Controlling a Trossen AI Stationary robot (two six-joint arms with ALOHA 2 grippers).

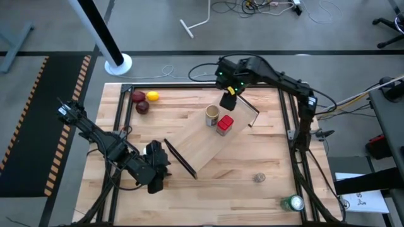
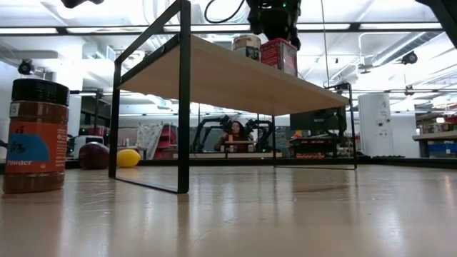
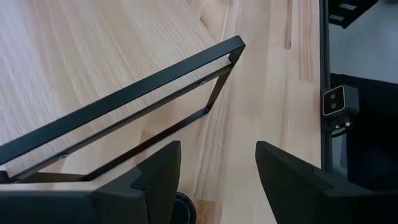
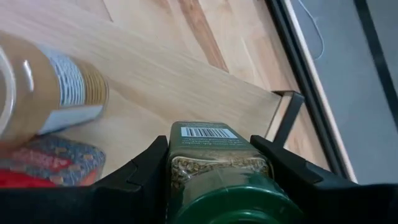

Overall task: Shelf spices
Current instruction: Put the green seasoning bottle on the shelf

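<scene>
Black-lidded jar (image 2: 33, 135) is standing nearest the low camera on the slatted tabletop (image 1: 252, 161), at about nine o'clock in that view, upright and clear of the shelf. Left pincer (image 1: 156, 174) is hovering at roughly seven o'clock above the tabletop in the high view, just beside the shelf's near black rail (image 3: 124, 102); its fingers (image 3: 158, 177) are standing slightly apart and gripping nothing. A tiny grey-lidded jar (image 1: 259, 178) is lying alone toward five o'clock, and a green can (image 1: 292, 203) is resting beyond it at the corner. The shelf (image 1: 202, 142) is lying diagonally across the centre, carrying the tan cylindrical jar (image 1: 212, 115) and the red boxy jar (image 1: 225, 125) side by side near its far end. Right pincer (image 4: 214, 180) is hovering over that far end, at about twelve o'clock, pinching the green-lidded jar (image 4: 214, 158) between both fingers. Red and yellow fruits (image 1: 144, 101) are sitting at eleven o'clock.
</scene>
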